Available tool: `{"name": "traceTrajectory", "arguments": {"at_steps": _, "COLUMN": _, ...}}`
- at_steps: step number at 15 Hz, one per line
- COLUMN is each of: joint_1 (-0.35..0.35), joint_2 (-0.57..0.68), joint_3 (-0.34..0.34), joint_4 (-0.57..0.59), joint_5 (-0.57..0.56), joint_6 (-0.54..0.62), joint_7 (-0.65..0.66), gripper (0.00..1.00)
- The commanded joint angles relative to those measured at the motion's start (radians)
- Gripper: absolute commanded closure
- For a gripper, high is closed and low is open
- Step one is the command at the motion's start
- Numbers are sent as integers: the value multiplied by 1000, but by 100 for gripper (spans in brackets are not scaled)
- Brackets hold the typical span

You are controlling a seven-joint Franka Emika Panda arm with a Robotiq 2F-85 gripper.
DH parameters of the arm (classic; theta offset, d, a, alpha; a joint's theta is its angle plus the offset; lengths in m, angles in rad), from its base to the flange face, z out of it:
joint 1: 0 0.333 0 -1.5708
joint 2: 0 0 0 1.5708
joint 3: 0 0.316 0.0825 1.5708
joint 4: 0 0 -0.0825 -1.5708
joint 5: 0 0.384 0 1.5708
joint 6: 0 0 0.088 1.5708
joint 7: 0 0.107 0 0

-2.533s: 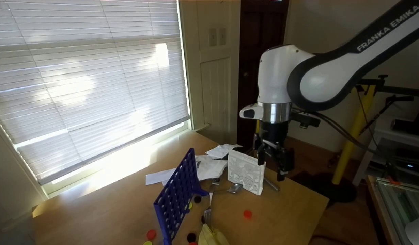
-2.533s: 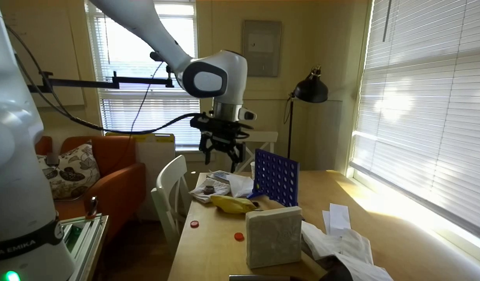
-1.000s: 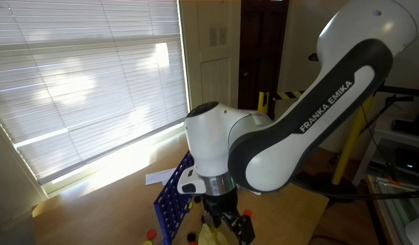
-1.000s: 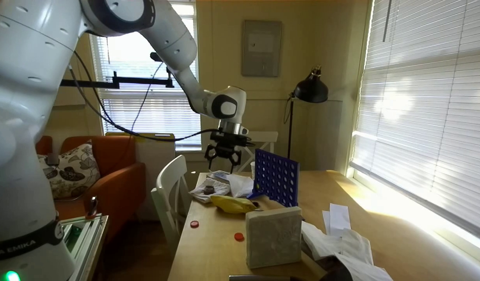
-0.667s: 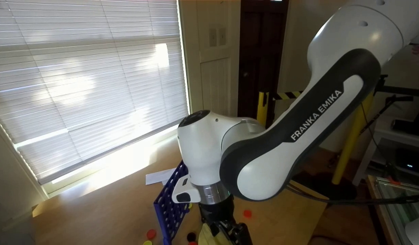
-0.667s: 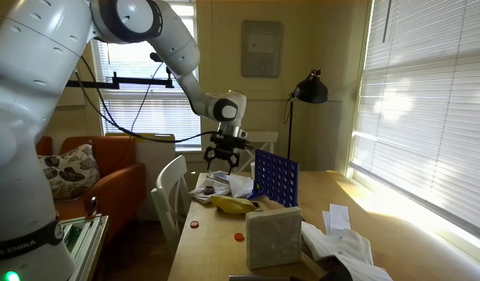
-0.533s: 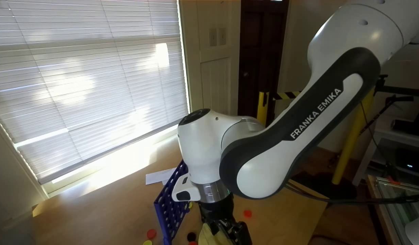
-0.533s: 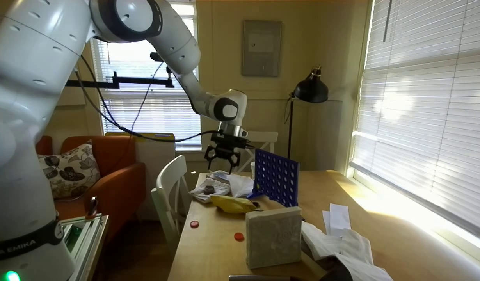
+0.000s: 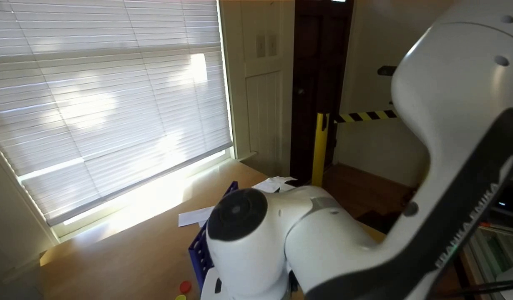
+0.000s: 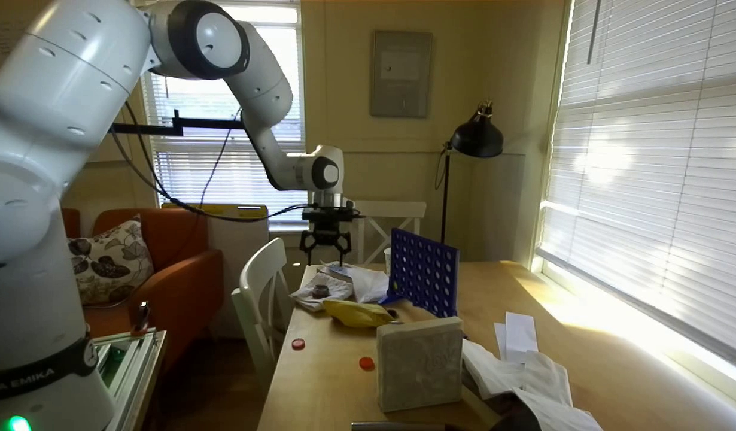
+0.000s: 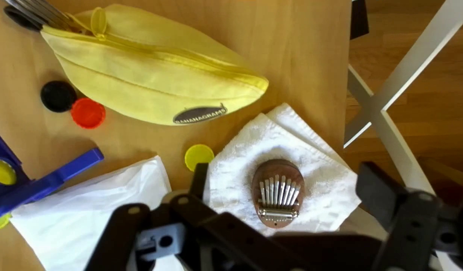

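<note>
Holds jaws spread wide, nothing gripped, above a small oval thumb piano (image 11: 277, 194) of brown wood with a fan of flat silvery tines. In the wrist view, shows it between the jaws, lying on a folded, nubby white terry cloth (image 11: 320, 169) on the pale wooden tabletop (image 11: 306, 49). From there, shows between ten and eleven o'clock a plump yellow fabric pouch (image 11: 156, 71), banana-shaped, with a zip seam; at ten o'clock, close by the cloth, a round yellow disc (image 11: 198, 157); at nine o'clock, a thin, creased white sheet (image 11: 92, 214). Since half a second ago, in an exterior view, has shifted the jaws toward nine o'clock, farther from an upright, perforated blue plastic frame (image 10: 425, 269); leaves pouch and cloth unmoved.
</note>
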Motion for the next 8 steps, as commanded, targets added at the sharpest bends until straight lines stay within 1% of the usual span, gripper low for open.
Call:
{"name": "traceTrajectory", "arguments": {"at_steps": 1, "joint_1": 77, "joint_2": 0, "joint_3": -28, "joint_4": -34, "joint_5": -108, "joint_6": 82, "joint_7": 210, "gripper": 0}}
{"name": "traceTrajectory", "arguments": {"at_steps": 3, "joint_1": 115, "joint_2": -9, "joint_3": -46, "joint_4": -63, "joint_5": -154, "joint_6": 113, "joint_7": 325, "gripper": 0}}
{"name": "traceTrajectory", "arguments": {"at_steps": 5, "joint_1": 132, "joint_2": -3, "joint_3": -58, "joint_4": -74, "joint_5": -183, "joint_6": 132, "joint_7": 395, "gripper": 0}}
{"name": "traceTrajectory", "arguments": {"at_steps": 7, "joint_1": 131, "joint_2": 9, "joint_3": -60, "joint_4": -87, "joint_5": -194, "joint_6": 153, "joint_7": 417, "gripper": 0}}
{"name": "traceTrajectory", "arguments": {"at_steps": 8, "joint_1": 119, "joint_2": 21, "joint_3": -56, "joint_4": -91, "joint_5": -186, "joint_6": 170, "joint_7": 407, "gripper": 0}}
